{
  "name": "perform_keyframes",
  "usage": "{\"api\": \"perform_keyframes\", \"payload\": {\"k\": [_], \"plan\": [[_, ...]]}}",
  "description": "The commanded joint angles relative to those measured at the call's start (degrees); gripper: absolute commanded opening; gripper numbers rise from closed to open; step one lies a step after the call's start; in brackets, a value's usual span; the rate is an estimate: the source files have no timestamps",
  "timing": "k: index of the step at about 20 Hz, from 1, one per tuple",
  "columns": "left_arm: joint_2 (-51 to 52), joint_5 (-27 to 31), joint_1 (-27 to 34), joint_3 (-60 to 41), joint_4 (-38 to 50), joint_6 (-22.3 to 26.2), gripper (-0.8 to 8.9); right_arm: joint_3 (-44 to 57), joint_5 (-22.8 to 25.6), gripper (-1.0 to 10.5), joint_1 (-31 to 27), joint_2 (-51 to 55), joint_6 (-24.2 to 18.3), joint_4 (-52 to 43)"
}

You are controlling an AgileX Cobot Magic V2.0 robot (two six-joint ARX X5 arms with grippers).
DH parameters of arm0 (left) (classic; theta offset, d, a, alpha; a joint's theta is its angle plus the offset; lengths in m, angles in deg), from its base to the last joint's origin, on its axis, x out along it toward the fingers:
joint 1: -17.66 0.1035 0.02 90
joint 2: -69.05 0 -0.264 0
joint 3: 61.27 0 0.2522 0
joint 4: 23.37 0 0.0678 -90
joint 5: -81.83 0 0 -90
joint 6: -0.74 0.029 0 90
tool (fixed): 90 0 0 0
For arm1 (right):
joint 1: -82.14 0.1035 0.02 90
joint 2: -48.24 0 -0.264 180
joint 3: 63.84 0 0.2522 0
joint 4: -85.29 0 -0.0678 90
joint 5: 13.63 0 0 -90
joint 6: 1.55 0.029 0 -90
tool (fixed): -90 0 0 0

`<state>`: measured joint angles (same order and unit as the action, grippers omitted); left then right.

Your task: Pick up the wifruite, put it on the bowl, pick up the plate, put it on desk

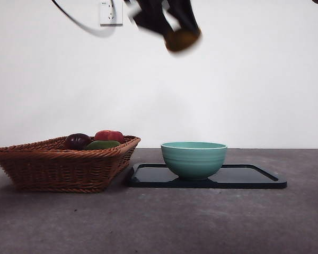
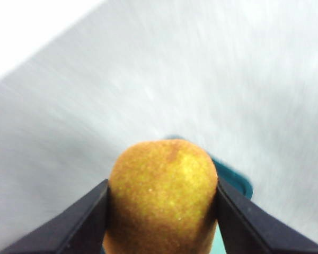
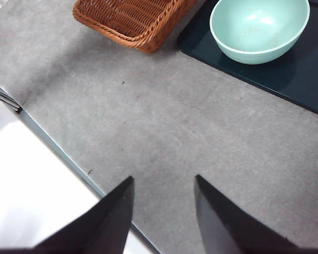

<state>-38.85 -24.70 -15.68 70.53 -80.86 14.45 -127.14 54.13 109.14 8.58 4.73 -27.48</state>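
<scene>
Yellow-brown fruit [image 1: 181, 39] sits squeezed in the left gripper [image 1: 172, 29], top middle of the frame — bring it slowly over the teal bowl [image 1: 194, 159], lower middle — right gripper [image 3: 163, 211] waits open.

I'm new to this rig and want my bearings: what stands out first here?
High above the table, the left gripper holds a yellow-brown fruit between its fingers. Below stands the teal bowl on a black tray, beside a wicker basket of produce. The right gripper waits open over the desk.
</scene>
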Motion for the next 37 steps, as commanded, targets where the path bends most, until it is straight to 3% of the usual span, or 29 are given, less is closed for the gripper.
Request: {"api": "perform_keyframes", "payload": {"k": [1,10,12,17,24,30,33,37], "plan": [[5.5,-0.2,1.7,1.9,-2.7,-2.4,1.54,-0.3,0.2,1.8,0.3,-0.2,0.1,-0.3],[27.7,-1.3,6.7,-0.5,-24.3,-0.8,1.55,-0.3,0.2,1.8,0.3,-0.2,-1.2,-0.7],[31.7,-1.3,7.0,-6.1,-24.2,-1.5,1.55,-0.3,0.2,1.8,0.3,-0.2,-1.2,-0.8],[42.2,-1.2,8.3,-32.3,-10.8,-5.9,1.55,-0.3,0.1,1.8,0.3,0.2,-1.2,-0.7],[40.3,4.7,11.4,-55.7,10.0,-9.1,1.54,-0.3,0.1,1.8,0.3,0.2,-1.1,-0.7],[27.7,8.6,13.1,-58.9,20.8,-15.9,1.54,-0.3,0.1,1.8,0.3,0.2,-0.6,-0.7],[21.3,9.6,13.1,-58.9,24.9,-16.8,1.54,-0.3,0.1,1.8,0.3,0.2,-0.6,-0.7],[15.2,14.9,13.1,-58.9,27.0,-19.6,1.54,-0.3,0.2,1.8,0.3,0.2,-0.3,-0.7]]}}
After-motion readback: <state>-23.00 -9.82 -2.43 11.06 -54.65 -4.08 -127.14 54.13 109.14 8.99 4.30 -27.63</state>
